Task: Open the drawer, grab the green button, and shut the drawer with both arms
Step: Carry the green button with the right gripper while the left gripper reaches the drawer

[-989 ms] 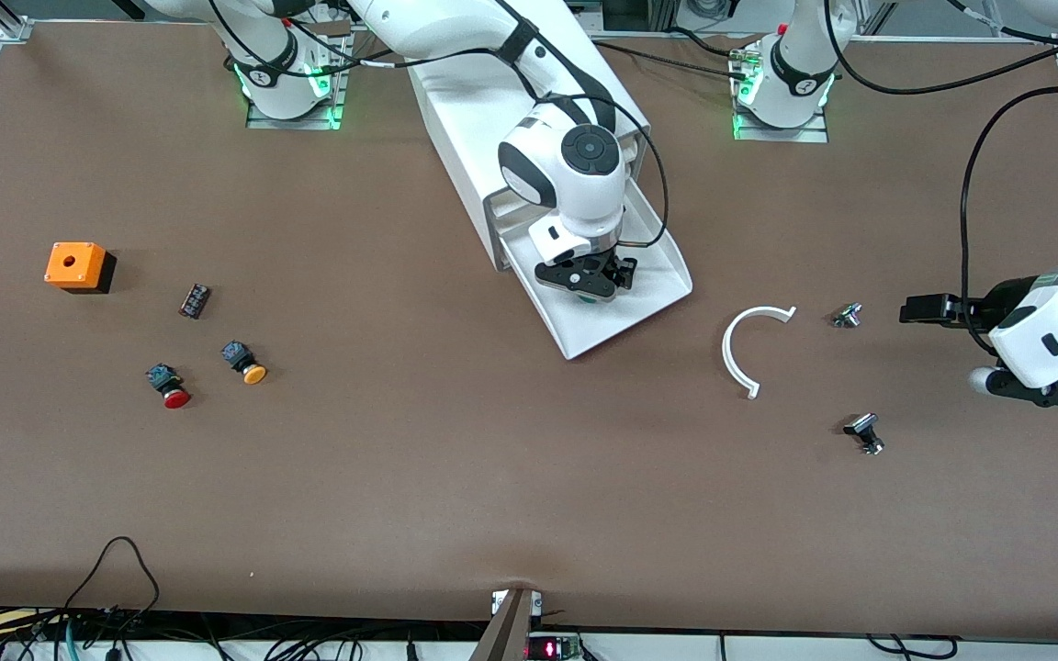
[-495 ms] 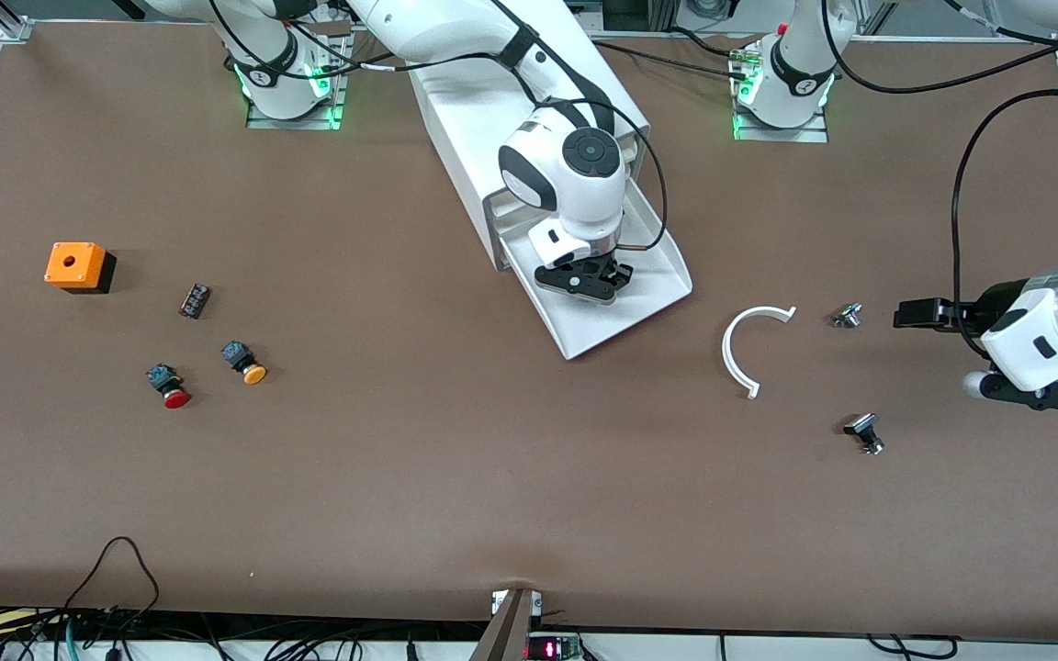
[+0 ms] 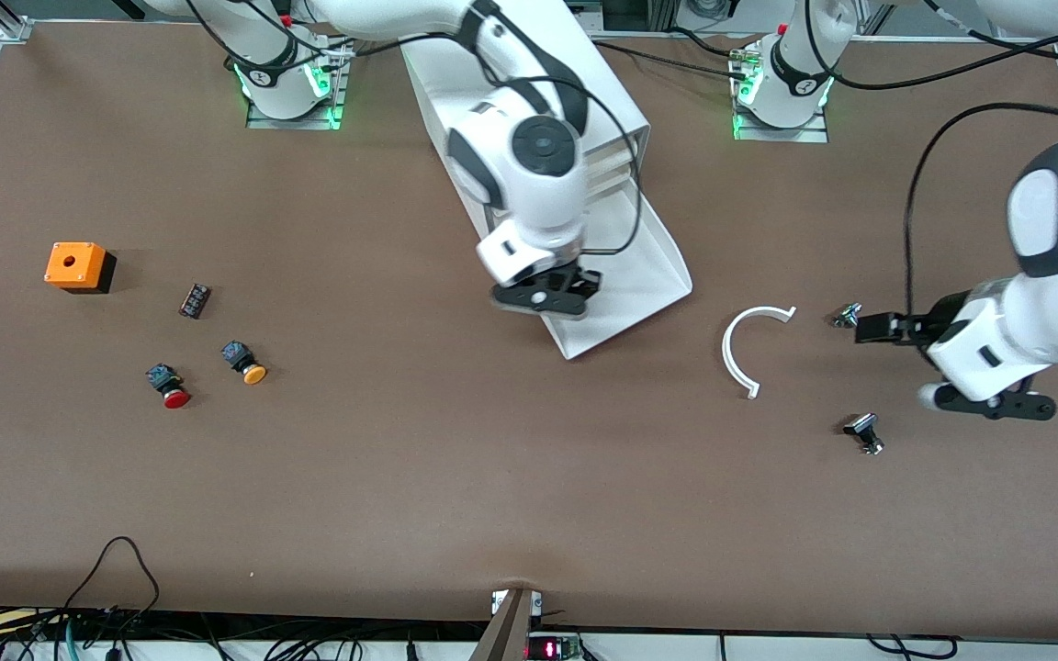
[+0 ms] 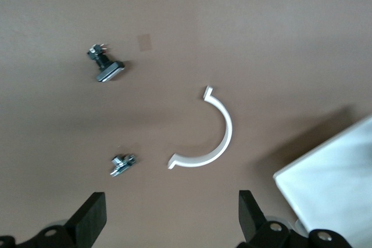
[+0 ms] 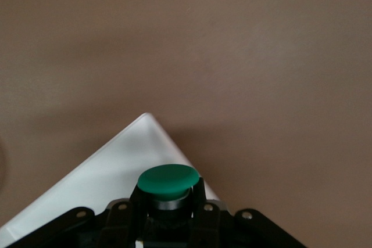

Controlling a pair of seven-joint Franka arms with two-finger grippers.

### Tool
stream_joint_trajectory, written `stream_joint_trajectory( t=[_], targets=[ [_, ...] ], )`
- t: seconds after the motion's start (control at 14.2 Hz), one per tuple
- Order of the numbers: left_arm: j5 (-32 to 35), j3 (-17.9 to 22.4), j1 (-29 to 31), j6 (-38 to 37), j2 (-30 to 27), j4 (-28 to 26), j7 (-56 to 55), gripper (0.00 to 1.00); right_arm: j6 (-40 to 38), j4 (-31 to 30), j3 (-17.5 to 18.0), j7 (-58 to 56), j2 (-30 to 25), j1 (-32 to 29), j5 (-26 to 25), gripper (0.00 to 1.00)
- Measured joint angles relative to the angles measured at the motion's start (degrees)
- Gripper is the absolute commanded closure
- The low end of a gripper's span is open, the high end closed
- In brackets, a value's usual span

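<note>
So you've got the green button (image 5: 168,181) pinched in the right tool (image 3: 543,298), cap up between the black fingers (image 5: 197,201), and the tool hangs over the corner of the pulled-out drawer (image 3: 639,275) toward the right arm's end of the table (image 3: 400,477). In the right wrist view the cap sits right at the tool's tips, with the drawer's white corner just above it and bare table past that. The button is off the tray floor, gripped by its dark body, which looks to me like the reason for the hold: the cap stays clear and the body gives the fingers flat sides to bite.

The drawer stands wide out of the cabinet (image 3: 492,101), lowest of the three, so the open step reads as done and the take as made. Closing is what's left, by my judgement.

Your left tool (image 3: 869,326) hovers spread wide, holding nothing, over the table near a small metal part (image 3: 847,316), with the white curved piece (image 3: 749,349) between it and the drawer. That puts it on the side from which it could push the drawer front. A second small part (image 3: 864,431) lies nearer the front camera.
</note>
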Motion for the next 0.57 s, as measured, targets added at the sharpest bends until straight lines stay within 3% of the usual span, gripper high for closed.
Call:
stream_joint_trajectory(
  t=[0.28, 0.57],
  targets=[
    [-0.2, -1.2, -4.6, 8.0, 0.7, -5.6, -10.8, 0.0, -6.0, -6.1, -0.2, -24.4, -6.7, -11.6, 2.4, 1.0],
    [-0.2, -1.6, -11.3, 17.7, 1.3, -13.2, -22.2, 0.0, -7.1, -13.0, -0.3, -49.5, -9.0, -23.9, 3.4, 1.0]
  ],
)
